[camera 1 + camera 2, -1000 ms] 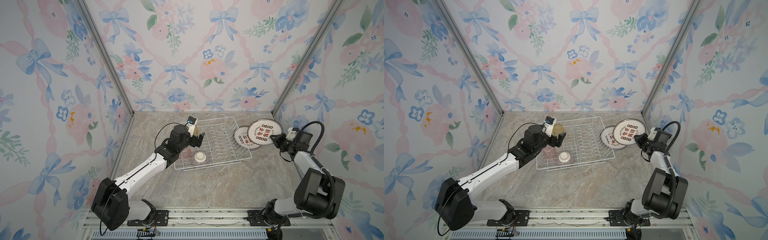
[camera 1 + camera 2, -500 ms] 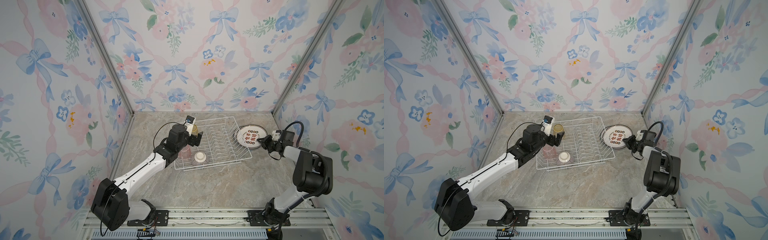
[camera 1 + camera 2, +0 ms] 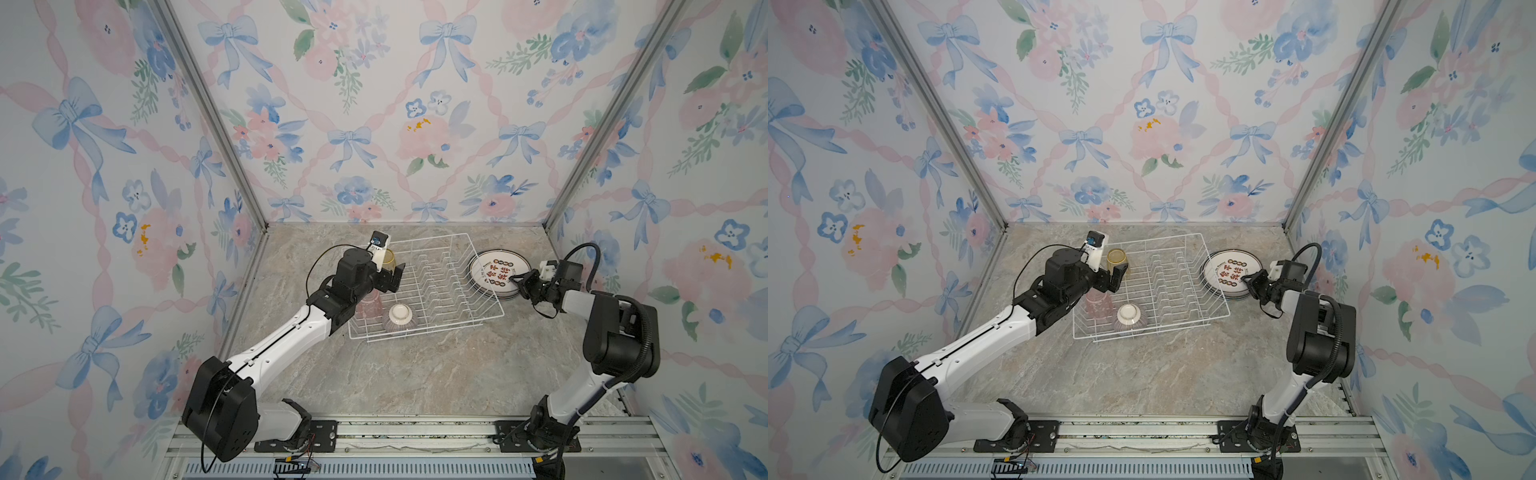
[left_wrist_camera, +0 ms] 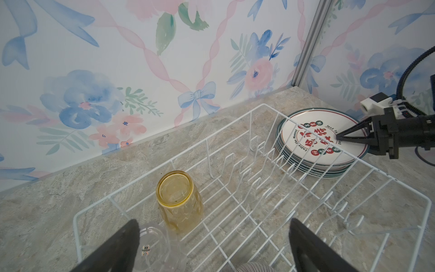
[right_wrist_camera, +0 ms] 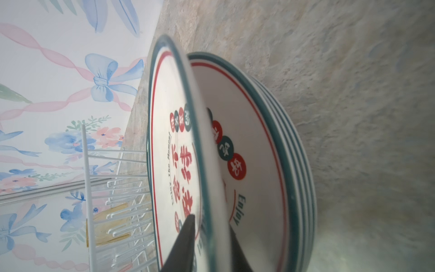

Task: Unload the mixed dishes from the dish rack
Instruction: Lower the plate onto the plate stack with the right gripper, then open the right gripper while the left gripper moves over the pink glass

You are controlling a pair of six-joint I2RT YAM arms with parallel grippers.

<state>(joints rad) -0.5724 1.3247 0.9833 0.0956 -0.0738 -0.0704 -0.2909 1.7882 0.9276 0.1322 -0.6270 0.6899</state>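
Note:
The white wire dish rack (image 3: 436,330) (image 3: 1163,330) holds an upside-down yellow tumbler (image 3: 388,257) (image 4: 179,202), a pink tumbler (image 3: 370,305) and an upturned purple-striped bowl (image 3: 400,318) (image 3: 1129,318). My left gripper (image 3: 390,278) (image 4: 213,221) hangs open over the tumblers, holding nothing. Several printed plates (image 3: 496,270) (image 4: 317,141) are stacked right of the rack. My right gripper (image 3: 519,282) (image 5: 211,220) straddles the top plate's (image 5: 174,153) rim. Its jaws stand slightly apart, and the plate looks blurred and tilted off the stack (image 5: 259,141).
The rack's upright plate prongs (image 4: 259,169) stand bare. Flowered walls close in at the back and both sides, and the plate stack sits near the right rear corner. Bare marble counter (image 3: 415,374) lies in front of the rack.
My right arm swung the raised plate down and left onto the stack, and its jaws have just parted. My left arm has hardly moved and stays open.

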